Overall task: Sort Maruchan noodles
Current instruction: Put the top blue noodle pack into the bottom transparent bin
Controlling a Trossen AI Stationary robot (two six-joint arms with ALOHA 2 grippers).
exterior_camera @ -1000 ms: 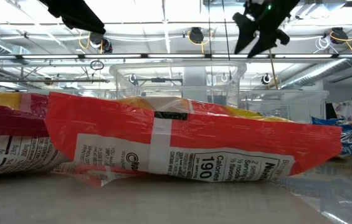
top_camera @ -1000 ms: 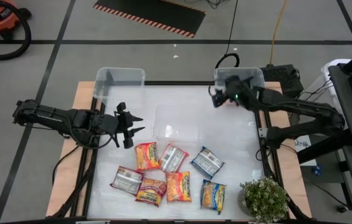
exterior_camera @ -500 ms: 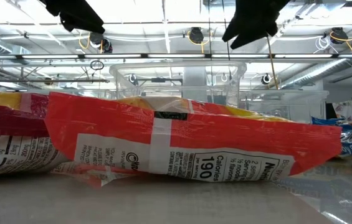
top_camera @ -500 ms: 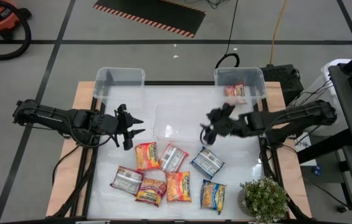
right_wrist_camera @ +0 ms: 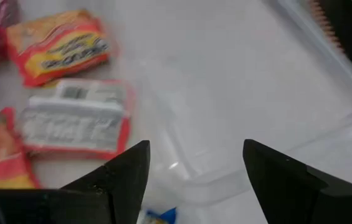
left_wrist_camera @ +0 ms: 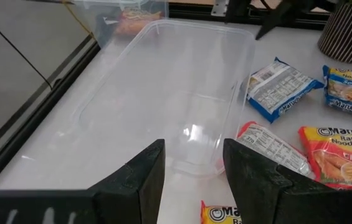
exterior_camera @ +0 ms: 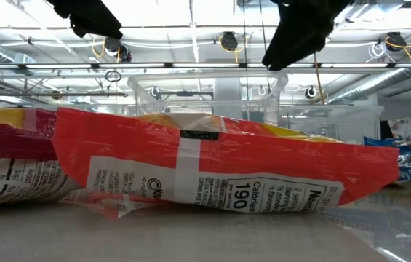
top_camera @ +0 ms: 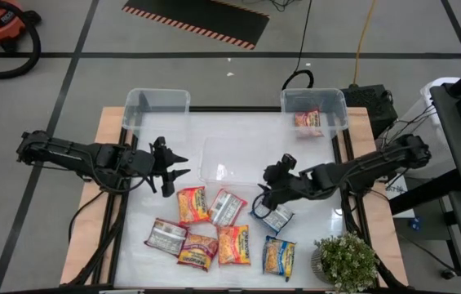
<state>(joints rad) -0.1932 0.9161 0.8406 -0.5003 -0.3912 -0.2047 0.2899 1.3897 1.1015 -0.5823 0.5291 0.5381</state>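
Maruchan noodles look light, crinkly and slippery. My right gripper, jaws spread and empty, hovers over the blue packet; I judge a pinch across its short edges best.

The left arm reaches in from the table's left edge, stretched nearly flat, and its left gripper hangs with the two fingers parted by a clear gap, nothing between them. The right arm comes in from the right edge, bent at the elbow and angled toward the table's middle. Its right gripper points down with the fingers spread wide, holding nothing.
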